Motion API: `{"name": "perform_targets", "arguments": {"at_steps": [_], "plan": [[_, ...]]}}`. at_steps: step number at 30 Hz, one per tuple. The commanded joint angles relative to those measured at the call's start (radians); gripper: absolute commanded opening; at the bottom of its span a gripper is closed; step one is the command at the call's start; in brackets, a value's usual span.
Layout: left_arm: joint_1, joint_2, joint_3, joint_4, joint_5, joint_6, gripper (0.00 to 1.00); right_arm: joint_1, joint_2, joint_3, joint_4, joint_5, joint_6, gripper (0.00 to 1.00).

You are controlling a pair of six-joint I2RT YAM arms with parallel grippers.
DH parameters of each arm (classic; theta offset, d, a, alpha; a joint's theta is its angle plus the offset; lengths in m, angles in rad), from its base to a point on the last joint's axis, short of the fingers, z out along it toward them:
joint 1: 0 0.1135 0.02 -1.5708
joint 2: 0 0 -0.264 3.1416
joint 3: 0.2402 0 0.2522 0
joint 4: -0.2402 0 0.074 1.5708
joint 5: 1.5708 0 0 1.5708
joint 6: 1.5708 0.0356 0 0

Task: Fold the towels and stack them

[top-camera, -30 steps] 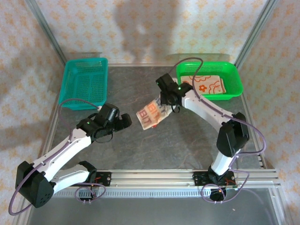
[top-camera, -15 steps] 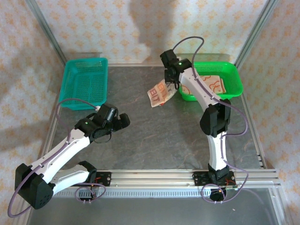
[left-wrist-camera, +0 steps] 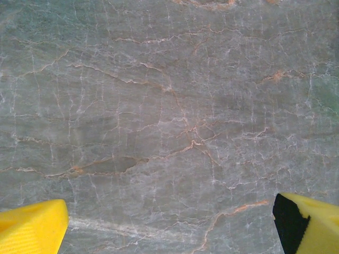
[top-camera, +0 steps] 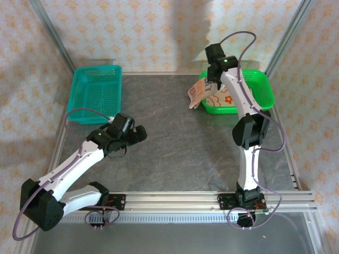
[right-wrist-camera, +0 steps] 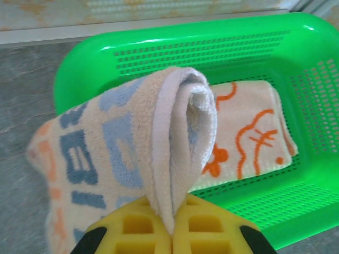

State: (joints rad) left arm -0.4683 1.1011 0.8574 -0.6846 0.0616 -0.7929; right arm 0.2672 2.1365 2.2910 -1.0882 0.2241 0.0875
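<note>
Beneath both arms spreads a grey, veined stone tabletop (top-camera: 175, 159), the largest thing in the scene. Two plastic mesh baskets stand on it: a teal one (top-camera: 98, 95) well beyond and to the left of the left gripper (left-wrist-camera: 169, 219), and a bright green one (top-camera: 267, 90) directly under and ahead of the right gripper (right-wrist-camera: 173, 225).

Two towels can be counted. One cream terry towel with an orange flower print (right-wrist-camera: 249, 132) lies folded flat on the green basket's floor, just beyond the right gripper's fingertips. The other, a cream terry towel with blue and orange block letters (right-wrist-camera: 106, 153), hangs doubled over from that gripper, draping down and to its left, over the basket's near-left rim.

The right gripper's yellow fingers are pressed together, pinching the lettered towel's folded edge. The left gripper hovers above bare stone with its fingers spread wide, holding nothing.

As a judgement, the task is far along: one towel is stacked, the second is folded and almost over it. Lowering it squarely onto the flowered towel and letting go is what remains.
</note>
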Motion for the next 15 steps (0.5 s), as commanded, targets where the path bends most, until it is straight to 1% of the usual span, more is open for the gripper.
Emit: {"name": "perform_targets", "arguments": {"at_steps": [1, 3, 7, 11, 15], "plan": [[0.011, 0.032, 0.039, -0.002, -0.014, 0.029, 1.00, -0.060, -0.038, -0.004, -0.003, -0.010, -0.033, 0.00], [0.013, 0.055, 0.050, 0.004, -0.005, 0.036, 1.00, -0.086, -0.033, -0.010, 0.008, -0.028, -0.044, 0.00], [0.017, 0.100, 0.082, -0.001, 0.010, 0.050, 1.00, -0.119, -0.020, 0.006, 0.012, -0.002, -0.074, 0.00], [0.019, 0.130, 0.102, -0.003, 0.015, 0.061, 1.00, -0.138, 0.000, 0.005, 0.034, -0.037, -0.094, 0.00], [0.022, 0.157, 0.125, -0.010, 0.026, 0.067, 1.00, -0.140, 0.042, 0.023, 0.040, 0.012, -0.111, 0.00]]}}
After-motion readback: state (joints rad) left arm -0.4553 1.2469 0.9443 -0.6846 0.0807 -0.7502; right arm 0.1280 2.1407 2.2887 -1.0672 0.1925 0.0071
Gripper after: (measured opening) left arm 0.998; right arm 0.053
